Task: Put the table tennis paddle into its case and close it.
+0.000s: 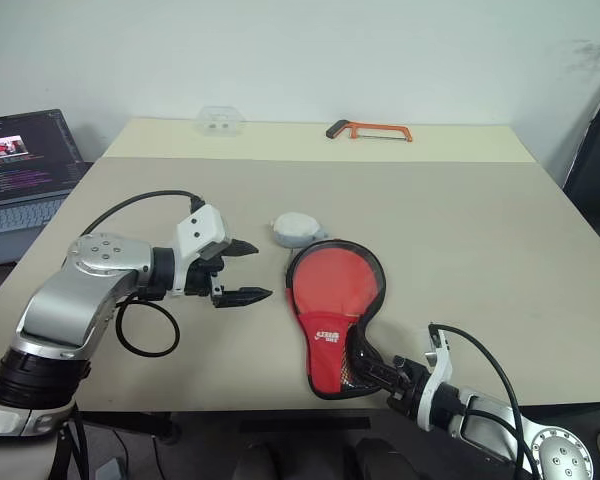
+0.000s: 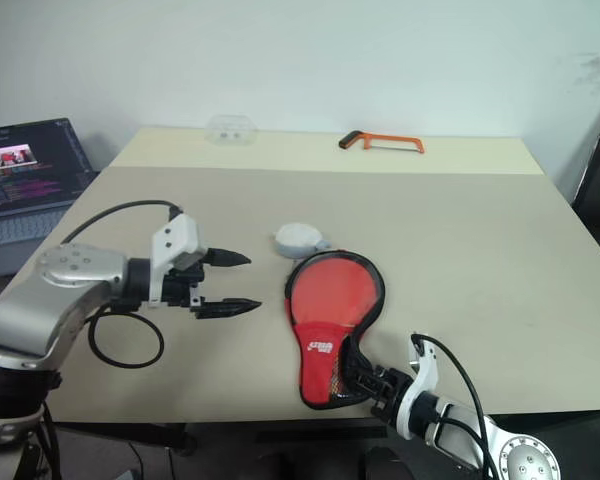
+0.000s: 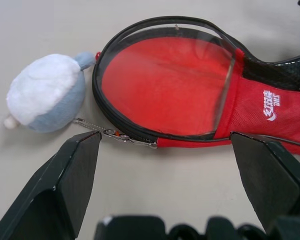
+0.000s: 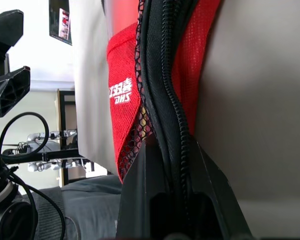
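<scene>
The case lies flat on the beige table, a little right of the middle, with its round end toward the far side and its narrow handle end at the near edge. Its red side with white lettering faces up, and the red face of the table tennis paddle shows through the clear window inside the round part. The zip along the left rim is partly open, its metal pull lying on the table just beside the case.

The right pincer reaches in from the near right corner and is clamped tight on the black zippered edge at the handle end of the case. The left pincer hovers above the table to the left of the case, its two black fingers spread wide and holding nothing, apart from the case.

A small grey-white plush toy sits just beyond the round end, touching or nearly touching the rim. An orange hacksaw and a clear plastic box rest at the far edge, and a laptop stands off to the far left.
</scene>
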### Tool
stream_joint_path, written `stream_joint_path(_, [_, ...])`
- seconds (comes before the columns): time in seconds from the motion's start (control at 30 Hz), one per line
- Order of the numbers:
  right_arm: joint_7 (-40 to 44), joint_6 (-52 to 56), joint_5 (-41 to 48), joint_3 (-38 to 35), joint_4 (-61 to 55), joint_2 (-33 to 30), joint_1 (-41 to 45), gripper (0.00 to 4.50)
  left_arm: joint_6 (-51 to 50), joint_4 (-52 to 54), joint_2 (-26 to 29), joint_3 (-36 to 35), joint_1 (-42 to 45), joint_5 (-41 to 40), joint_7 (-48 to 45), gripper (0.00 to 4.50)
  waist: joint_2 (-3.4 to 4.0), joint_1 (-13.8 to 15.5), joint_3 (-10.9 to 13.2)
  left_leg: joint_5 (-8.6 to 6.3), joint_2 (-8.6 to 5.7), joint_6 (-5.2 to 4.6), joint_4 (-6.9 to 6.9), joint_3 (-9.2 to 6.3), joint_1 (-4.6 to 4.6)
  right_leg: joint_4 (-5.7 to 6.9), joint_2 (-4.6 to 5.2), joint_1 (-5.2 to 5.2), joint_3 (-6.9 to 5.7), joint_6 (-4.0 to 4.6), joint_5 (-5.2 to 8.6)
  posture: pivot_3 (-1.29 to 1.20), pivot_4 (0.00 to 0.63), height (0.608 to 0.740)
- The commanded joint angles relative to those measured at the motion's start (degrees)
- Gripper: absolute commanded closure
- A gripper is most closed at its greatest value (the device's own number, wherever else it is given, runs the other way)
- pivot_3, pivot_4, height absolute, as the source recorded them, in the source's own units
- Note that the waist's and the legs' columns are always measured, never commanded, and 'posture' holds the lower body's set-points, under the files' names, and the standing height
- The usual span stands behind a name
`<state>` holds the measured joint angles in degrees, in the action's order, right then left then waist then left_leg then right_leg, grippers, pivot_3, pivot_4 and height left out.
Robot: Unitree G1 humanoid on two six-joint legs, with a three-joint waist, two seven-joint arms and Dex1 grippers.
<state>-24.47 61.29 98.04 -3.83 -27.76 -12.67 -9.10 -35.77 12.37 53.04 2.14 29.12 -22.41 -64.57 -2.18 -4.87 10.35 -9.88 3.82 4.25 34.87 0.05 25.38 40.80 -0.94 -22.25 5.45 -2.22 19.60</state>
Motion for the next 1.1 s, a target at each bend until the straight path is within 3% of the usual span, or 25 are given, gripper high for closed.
stream_joint_path(0.03, [0.6, -1.8, 1.9, 4.0, -1.1, -1.8, -1.2, 4.47, 1.0, 0.2, 0.2, -0.3, 1.5, 0.2, -0.3, 0.0, -0.01, 0.0, 0.0, 0.0, 0.0, 0.0, 0.0, -0.01, 0.0, 0.0, 0.0, 0.0, -0.01, 0.0, 0.0, 0.0, 0.15, 0.74])
stream_joint_path(0.47, [2.3, -8.9, 4.5, 9.4, -2.4, -8.1, -2.4, 4.47, 0.6, 0.6, 0.2, -0.6, 1.3, -0.2, 0.0, 0.0, -0.02, 0.1, 0.0, 0.0, 0.0, 0.0, 0.04, -0.01, 0.0, 0.06, 0.0, 0.01, 0.0, 0.04, -0.02, 0.0, 0.15, 0.74])
stream_joint_path(0.63, [4.2, -9.7, -0.4, 9.7, -2.5, -10.5, -0.6, 4.47, 0.8, 0.3, 0.1, -0.5, 1.4, 0.0, 0.1, 0.0, -0.02, 0.1, 0.0, 0.0, -0.01, 0.0, 0.06, -0.01, 0.0, 0.06, 0.0, 0.01, -0.01, 0.07, -0.04, 0.0, 0.15, 0.74])
stream_joint_path(0.97, [6.9, -10.7, -0.1, 9.1, -2.4, -14.1, 0.7, 1.38, 1.5, -0.5, -0.4, -0.3, 1.7, 0.6, 0.3, 0.0, -0.03, 0.2, 0.0, 0.01, -0.02, -0.01, 0.1, -0.03, -0.09, 0.11, 0.0, 0.11, -0.01, 0.08, -0.06, 0.0, 0.15, 0.74])
stream_joint_path(1.1, [18.8, -7.3, -7.6, 4.1, -4.5, -25.4, 1.3, 0.05, 3.1, -2.5, -2.2, -0.8, 3.0, 1.3, 2.0, 0.0, -0.02, 0.7, 0.0, 0.02, -0.09, -0.02, 0.17, 0.0, -0.23, 0.1, 0.06, 0.27, 0.02, 0.02, -0.06, 0.0, 0.15, 0.74])
